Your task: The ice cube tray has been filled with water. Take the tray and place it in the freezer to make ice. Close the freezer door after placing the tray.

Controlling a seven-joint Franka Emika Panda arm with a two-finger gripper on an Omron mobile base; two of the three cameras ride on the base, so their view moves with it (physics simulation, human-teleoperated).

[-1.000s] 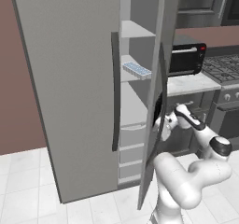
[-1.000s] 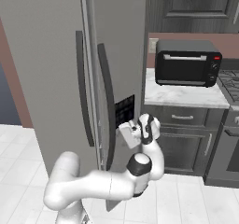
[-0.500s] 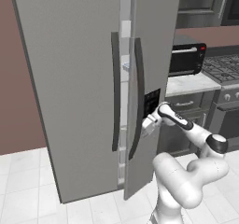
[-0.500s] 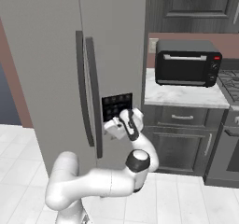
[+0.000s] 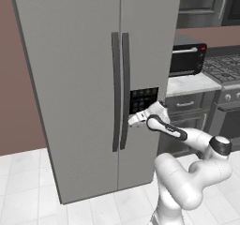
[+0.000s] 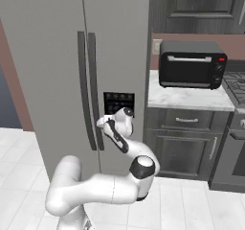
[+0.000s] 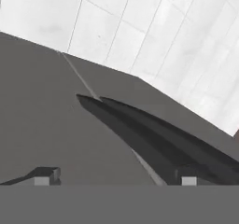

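Freezer [image 5: 84, 78] — one unit, tall and grey, with two doors that meet flush at a centre seam. Both doors appear shut. Two dark curved bar handles [image 5: 120, 90] stand upright side by side at the seam, one per door. The freezer door [image 5: 147, 55] is the right-hand one; it carries one black rectangular dispenser panel [image 5: 143, 100] just right of its handle, at mid height. The other door is plain grey.

One pincer [image 5: 133, 122] sits against the freezer door, just below the dispenser panel and just right of the handles; from the right base view it lies at the same spot [image 6: 104, 124]. The hand view shows both dark fingertips [image 7: 46, 175] set wide apart with nothing between them — spread wide and holding nothing. That view also shows grey door surface, the seam and the two dark handle bars [image 7: 154, 134] running diagonally.

One white arm [image 5: 187, 139] reaches forward from the base to the door.

Right of the freezer stands a bench [image 6: 186, 98] with a pale marbled top, carrying one black toaster oven [image 6: 191, 64]. Dark grey drawers [image 6: 184, 121] sit beneath it, dark wood-grain cabinets [image 6: 196, 6] above. One stove [image 5: 225, 67] edge shows at far right. The wall [image 5: 18, 102] is brownish red; the floor [image 5: 28, 191] is white tile.
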